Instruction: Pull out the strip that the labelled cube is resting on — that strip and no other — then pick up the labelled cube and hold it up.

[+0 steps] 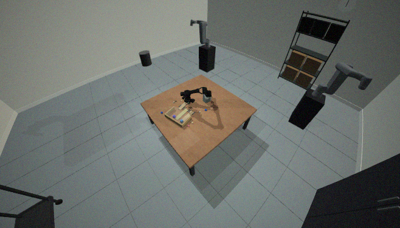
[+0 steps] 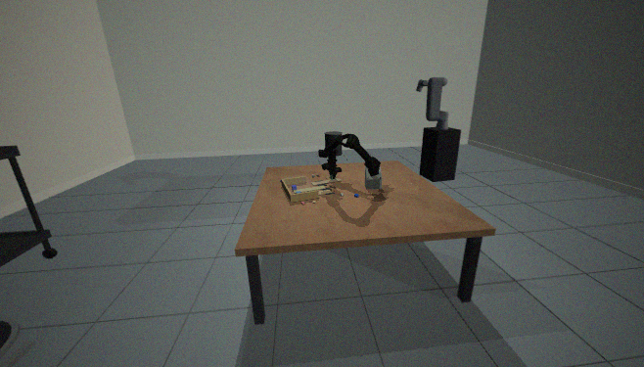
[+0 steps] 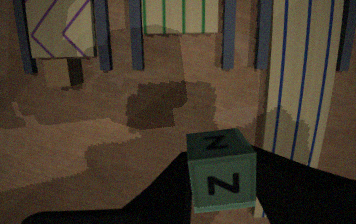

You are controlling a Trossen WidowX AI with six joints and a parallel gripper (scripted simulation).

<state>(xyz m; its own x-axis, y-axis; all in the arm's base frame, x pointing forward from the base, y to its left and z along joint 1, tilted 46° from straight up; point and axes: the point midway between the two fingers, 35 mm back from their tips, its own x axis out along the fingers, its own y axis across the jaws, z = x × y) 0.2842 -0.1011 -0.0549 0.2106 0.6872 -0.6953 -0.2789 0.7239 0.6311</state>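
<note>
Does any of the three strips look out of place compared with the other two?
Yes. The blue-lined strip sticks out of its slot far more than the purple zigzag strip and the green-lined strip, reaching down beside the green cube marked N. The gripper is shut on that cube, above the table.

In the wrist view the labelled cube point(image 3: 221, 170) sits between the gripper's point(image 3: 220, 192) fingers, above the table point(image 3: 75, 145). Behind it lie three strips side by side: one left point(image 3: 60, 27), one middle point(image 3: 180, 16), and one right point(image 3: 302, 80) reaching nearest.

Seemingly a robotics lab: pedestal-mounted arms point(image 1: 203, 35), storage shelving point(image 1: 313, 50), tiled floor point(image 1: 91, 160).
</note>
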